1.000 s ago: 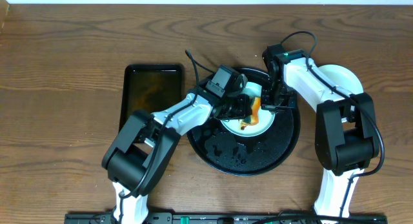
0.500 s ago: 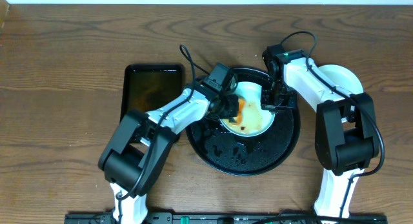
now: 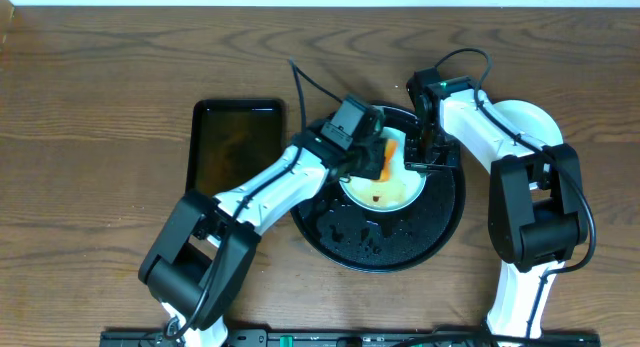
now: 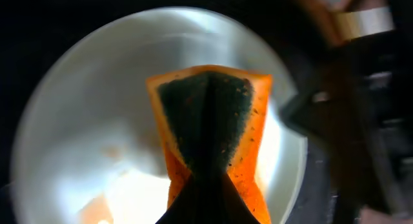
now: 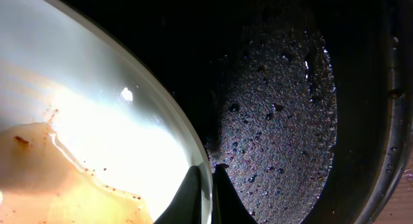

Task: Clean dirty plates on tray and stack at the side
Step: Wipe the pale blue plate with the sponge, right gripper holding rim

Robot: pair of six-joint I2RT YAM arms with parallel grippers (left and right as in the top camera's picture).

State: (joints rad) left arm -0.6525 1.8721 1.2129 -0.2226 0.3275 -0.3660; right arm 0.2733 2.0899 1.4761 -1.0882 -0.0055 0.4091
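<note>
Mid-scrub: plate could skid or tip.
L gripper [image 3: 368, 155] is clamped on an orange sponge [image 4: 210, 117], down at the yellowish plate [image 3: 392, 192], which sits in the black tray [image 3: 335, 232], upper right of centre; contact unclear. R gripper [image 5: 206, 185] pinches only the plate's right rim. Thin hold, wet tray, so a hard sideways wipe prob. pops the rim free or slops the brown sauce water [image 5: 64, 175] over.
</note>
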